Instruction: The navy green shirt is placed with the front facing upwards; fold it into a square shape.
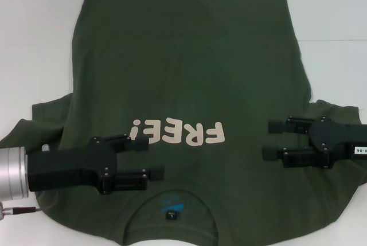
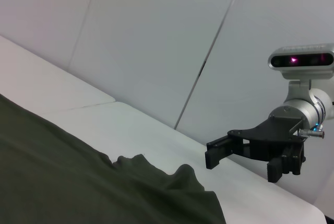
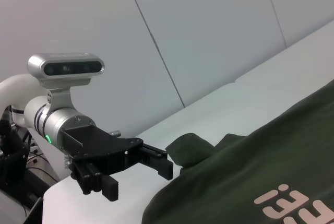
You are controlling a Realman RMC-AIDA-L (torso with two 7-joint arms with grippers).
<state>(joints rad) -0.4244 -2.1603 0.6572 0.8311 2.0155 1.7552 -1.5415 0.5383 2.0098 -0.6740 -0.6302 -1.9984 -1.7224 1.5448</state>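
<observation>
1. The left end effector (image 1: 150, 157), fingers spread, hovers by the collar; the right end effector (image 1: 274, 139), likewise spread, hangs opposite.
2. Below both, the dark olive-green cotton shirt (image 1: 189, 74) lies print-up on the white worktop (image 1: 34, 39) (sleeves rumpled, unfolded).
3. Folding seems barely begun; next, probably, descend and pinch cloth.

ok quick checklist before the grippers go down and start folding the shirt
1. Shirt front side up: ok, the FREE! lettering shows.
2. Body lying flat: ok; only shallow creases show.
3. Sleeves spread flat: not ok, both are bunched beside the body, the left sleeve and the right sleeve.
4. Left gripper open and empty: ok, it hangs near the collar.
5. Right gripper open and empty: ok, over the right sleeve side.
6. Whole shirt on the table: cannot tell, the collar edge runs out of view.
</observation>
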